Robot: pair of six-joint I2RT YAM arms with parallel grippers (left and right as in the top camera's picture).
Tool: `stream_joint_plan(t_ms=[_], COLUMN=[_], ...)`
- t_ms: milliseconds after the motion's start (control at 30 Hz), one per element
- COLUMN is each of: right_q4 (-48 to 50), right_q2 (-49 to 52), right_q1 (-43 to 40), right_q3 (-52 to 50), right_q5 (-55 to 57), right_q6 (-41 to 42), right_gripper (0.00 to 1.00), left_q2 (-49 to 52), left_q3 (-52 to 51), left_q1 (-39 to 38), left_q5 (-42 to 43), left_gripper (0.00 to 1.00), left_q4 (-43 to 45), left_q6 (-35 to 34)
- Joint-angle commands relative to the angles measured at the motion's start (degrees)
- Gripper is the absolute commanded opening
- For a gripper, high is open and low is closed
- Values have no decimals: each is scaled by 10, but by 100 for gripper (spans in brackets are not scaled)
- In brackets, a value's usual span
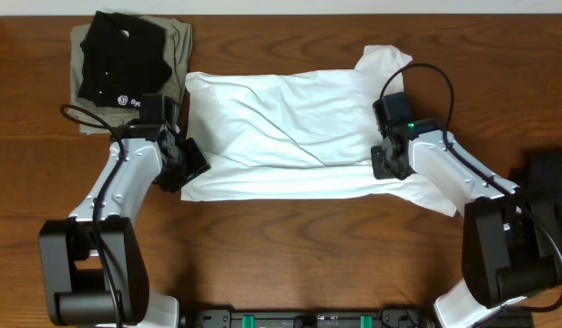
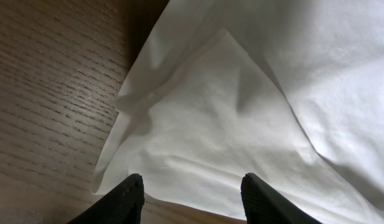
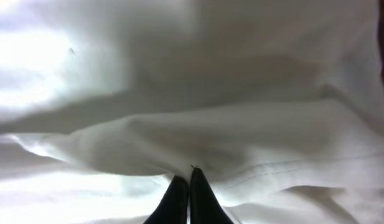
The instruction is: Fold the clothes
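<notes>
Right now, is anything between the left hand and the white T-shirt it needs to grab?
Nothing visible. The open left hand sits right at the left edge of the white T-shirt, with fabric showing between its fingers. The black shirt on the khaki garment lies farther back, off to the side.

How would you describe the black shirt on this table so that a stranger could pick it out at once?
Start at the far left corner of the wooden table, left of the big white T-shirt. There a folded khaki garment lies, and the black shirt sits folded on top of it. Its small white logo marks it out.
</notes>
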Motion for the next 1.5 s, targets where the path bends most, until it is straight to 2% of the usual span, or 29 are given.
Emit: stream_joint_plan(t_ms=[0, 333, 400, 433, 500, 533, 667, 867, 1000, 1133, 1200, 1333, 1467], right_q4=[21, 123, 125, 125, 121, 118, 102, -14, -122, -234, -259, -223, -144], right_q2=[6, 9, 17, 23, 35, 41, 48, -3, -53, -88, -88, -86, -83], right_q1=[4, 4, 3, 3, 3, 3, 1, -29, -49, -64, -67, -69, -70], right_q3=[43, 78, 78, 78, 78, 78, 78, 120, 133, 132, 130, 87, 17], right_q5=[-13, -88, -86, -86, -86, -86, -74, -61, -91, -103, -104, -137, -171], right_q6=[4, 40, 41, 41, 41, 41, 41, 90, 97, 101, 101, 100, 101], right_gripper=[1, 1, 8, 15, 36, 51, 56, 56, 54, 42, 38, 23, 7], left_q2=[-3, -3, -3, -3, -3, -3, -3, -3, -6, -9, -9, -9, -9], left_q3=[-5, -5, -5, -5, -5, -5, -5, -5, -4, -5, -5, -5, -5], left_q1=[-1, -1, -1, -1, -1, -1, -1, -1, -1, -1, -1, -5, -14], left_q5=[-3, -3, -3, -3, -3, -3, -3, -3, -3, 5, 35, 72, 72], left_gripper=[53, 53, 53, 53, 53, 53, 53, 53, 53, 40, 37, 25, 23], left_q4=[2, 4, 4, 4, 4, 4, 4, -1, -21, -42, -46, -44, -38], left_q6=[12, 14, 14, 14, 14, 14, 23, 83, 92, 97, 111, 111, 113])
